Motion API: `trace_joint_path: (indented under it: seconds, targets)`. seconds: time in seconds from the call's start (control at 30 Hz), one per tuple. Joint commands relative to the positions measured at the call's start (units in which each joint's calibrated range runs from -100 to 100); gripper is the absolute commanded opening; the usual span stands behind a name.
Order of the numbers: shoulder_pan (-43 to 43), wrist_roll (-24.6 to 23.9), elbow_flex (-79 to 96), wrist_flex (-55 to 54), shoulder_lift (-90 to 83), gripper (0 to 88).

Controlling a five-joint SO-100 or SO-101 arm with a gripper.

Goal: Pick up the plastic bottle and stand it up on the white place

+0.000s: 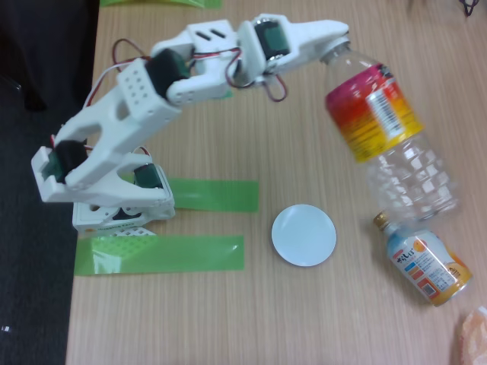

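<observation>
The clear ribbed plastic bottle [392,133] with its red-yellow-orange label hangs tilted above the table at the right of the fixed view. Its neck points up-left and its base points down-right. My white gripper [332,44] is shut on the bottle's neck, hiding the cap end. The white place [303,235], a small round flat disc, lies on the wood below and left of the bottle's base, with nothing on it.
A short blue-and-orange bottle with a gold cap [422,262] lies on its side right of the disc, just under the held bottle's base. Two green tape strips [160,253] lie by my arm's base [122,205]. The table's left edge borders dark floor.
</observation>
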Motion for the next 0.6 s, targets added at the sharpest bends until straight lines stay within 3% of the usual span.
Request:
trace_joint_path:
  seconds: [0.0, 0.2, 0.57]
  targets:
    - [0.37, -9.87, -2.5, -0.82, -5.25, 12.6]
    - [1.11, -21.84, -2.32, -0.82, -12.64, 12.6]
    - [9.48, -33.91, 5.1, -0.91, -22.8, 12.6]
